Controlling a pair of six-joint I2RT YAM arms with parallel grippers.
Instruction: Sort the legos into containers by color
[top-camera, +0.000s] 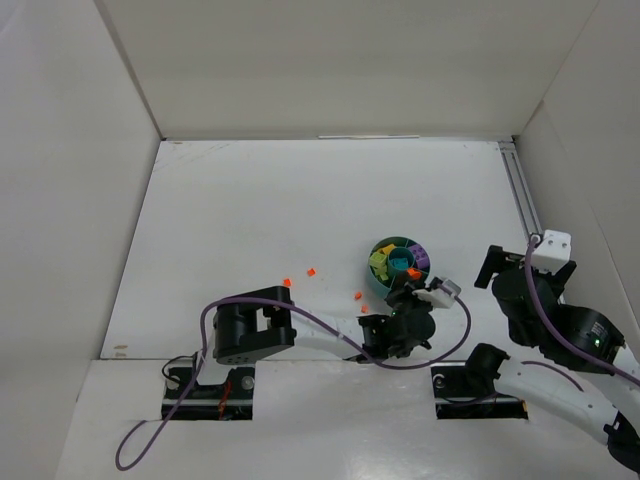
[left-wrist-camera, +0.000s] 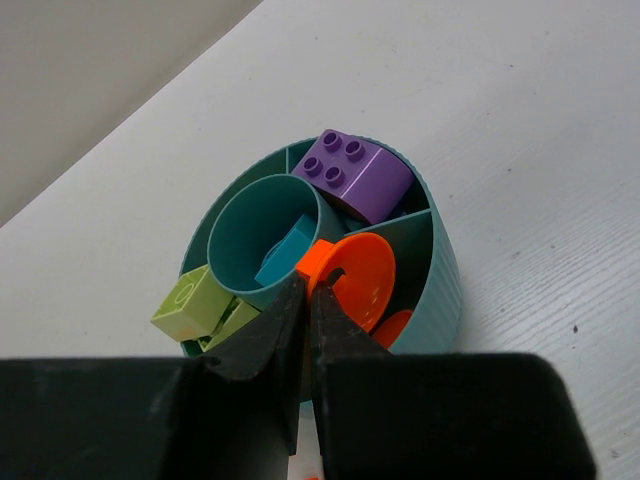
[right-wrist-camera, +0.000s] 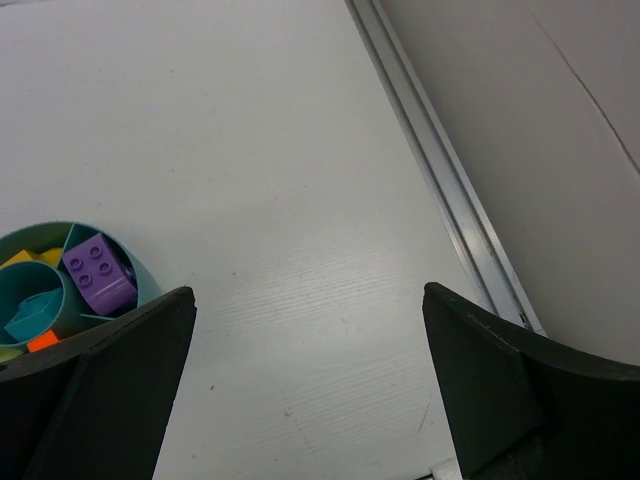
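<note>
**Orange disc pinched over the teal dish**

From above, the round teal dish (top-camera: 398, 238) sits on the white table (top-camera: 250, 210), right of centre and about halfway down the frame, with colour showing in its sections. Four loose orange legos (top-camera: 311, 271) lie scattered to its left, apart from it. The left arm reaches across from the lower left, and the left gripper (top-camera: 408, 283) is at the dish's near rim. The right arm is folded at the far right, clear of the dish.

In the left wrist view the dish fills the middle. A purple brick (left-wrist-camera: 352, 178) sits in a top wedge, a teal brick (left-wrist-camera: 288, 258) in the centre cup and lime green bricks (left-wrist-camera: 195, 300) in the left wedge. The fingers (left-wrist-camera: 270, 335) are together, clamped on the edge of a flat orange disc (left-wrist-camera: 355, 275) over the right-hand wedge, where another orange piece (left-wrist-camera: 397, 325) lies.

In the right wrist view the right gripper (right-wrist-camera: 308, 295) has its fingers wide apart, with only table showing between them. The dish is in the lower left corner, a yellow piece (right-wrist-camera: 35, 258) visible inside. A metal rail (right-wrist-camera: 450, 190) runs diagonally at the upper right.
</note>
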